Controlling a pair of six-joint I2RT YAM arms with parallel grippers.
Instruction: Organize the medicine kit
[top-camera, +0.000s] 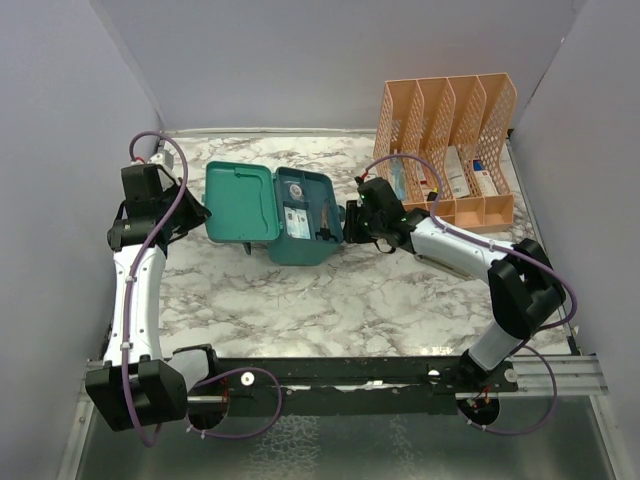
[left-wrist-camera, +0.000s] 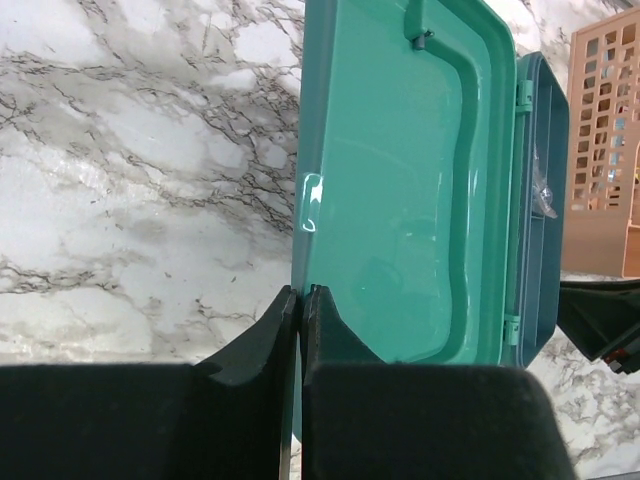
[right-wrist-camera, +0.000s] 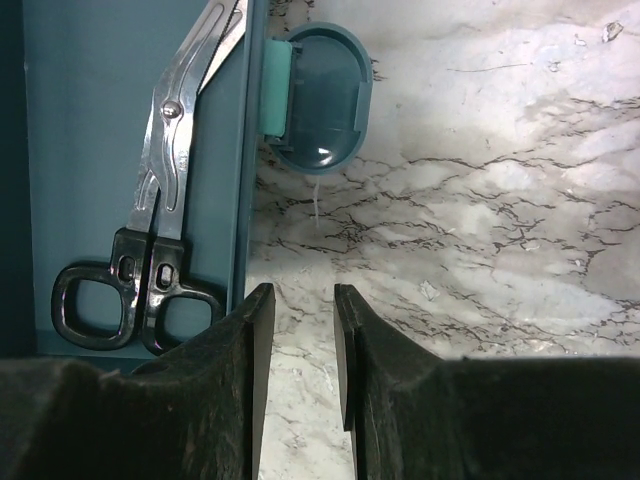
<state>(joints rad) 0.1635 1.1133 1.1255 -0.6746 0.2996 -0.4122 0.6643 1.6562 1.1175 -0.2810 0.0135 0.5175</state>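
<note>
The teal medicine kit (top-camera: 272, 212) lies open on the marble table, lid (top-camera: 238, 200) flat to the left, base to the right. In the base lie scissors (right-wrist-camera: 165, 170) with black handles and some small packets (top-camera: 295, 218). My left gripper (top-camera: 197, 213) is at the lid's left edge; in the left wrist view its jaws (left-wrist-camera: 300, 292) are pinched on the lid's rim (left-wrist-camera: 400, 180). My right gripper (top-camera: 350, 222) is just right of the base, over the bare table beside the kit's wall and below the front latch (right-wrist-camera: 322, 98); it (right-wrist-camera: 303, 290) is slightly open and empty.
A peach lattice file organizer (top-camera: 450, 150) stands at the back right with several medicine boxes in its slots; it also shows in the left wrist view (left-wrist-camera: 600, 150). Grey walls close in the table on three sides. Purple cables loop along both arms.
</note>
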